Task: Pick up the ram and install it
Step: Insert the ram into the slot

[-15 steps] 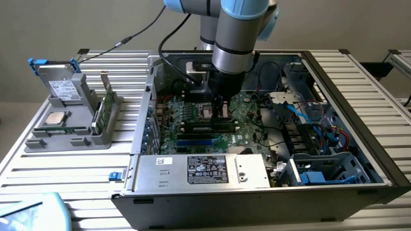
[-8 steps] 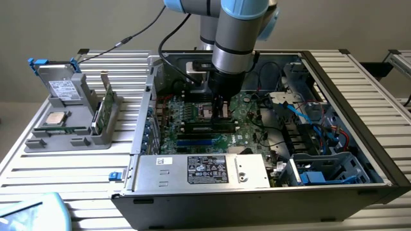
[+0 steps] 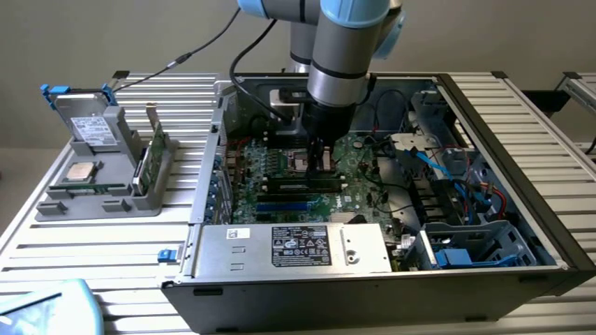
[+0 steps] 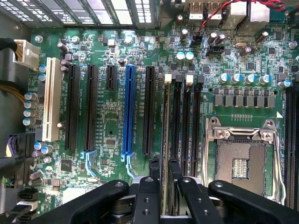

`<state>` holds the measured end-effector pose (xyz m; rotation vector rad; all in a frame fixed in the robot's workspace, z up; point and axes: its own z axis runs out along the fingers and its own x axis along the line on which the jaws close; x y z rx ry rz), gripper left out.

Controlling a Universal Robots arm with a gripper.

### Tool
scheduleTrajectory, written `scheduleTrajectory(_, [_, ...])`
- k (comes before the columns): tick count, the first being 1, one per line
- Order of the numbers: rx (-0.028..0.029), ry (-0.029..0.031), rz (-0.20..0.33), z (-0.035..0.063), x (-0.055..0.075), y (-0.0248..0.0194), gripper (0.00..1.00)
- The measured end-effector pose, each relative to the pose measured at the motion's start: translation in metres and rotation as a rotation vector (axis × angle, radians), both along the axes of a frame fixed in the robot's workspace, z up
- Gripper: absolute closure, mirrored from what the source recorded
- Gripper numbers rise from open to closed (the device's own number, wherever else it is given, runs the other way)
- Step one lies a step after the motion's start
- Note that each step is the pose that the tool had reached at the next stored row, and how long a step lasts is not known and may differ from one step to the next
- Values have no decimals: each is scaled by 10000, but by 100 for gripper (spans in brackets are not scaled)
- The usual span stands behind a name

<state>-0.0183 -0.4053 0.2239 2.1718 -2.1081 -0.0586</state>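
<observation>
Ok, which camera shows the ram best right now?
The wrist view: the ram lies edge-on along its slot, straight between the fingers of the open pincer. The exterior view gives it as a dark bar on the board, just below the pincer.

PC case (image 3: pixel 527 150), PSU (image 3: pixel 298 246), grey tray (image 3: pixel 91 207)

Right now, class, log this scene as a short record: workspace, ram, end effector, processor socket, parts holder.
workspace: open computer case on a slatted table, motherboard exposed
ram: standing in one of the memory slots beside the processor socket
end effector: inside the case, directly over the ram
processor socket: empty, no chip in it
parts holder: grey, at the exterior view's left, carrying a processor chip and a green card
</observation>
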Motion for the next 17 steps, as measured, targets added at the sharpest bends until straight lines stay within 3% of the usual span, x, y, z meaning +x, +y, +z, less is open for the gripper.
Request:
scheduleTrajectory(15, [3,-9,1,141,-19,7,78])
scheduleTrajectory(17, [-1,-14,-1,143,-20,7,87])
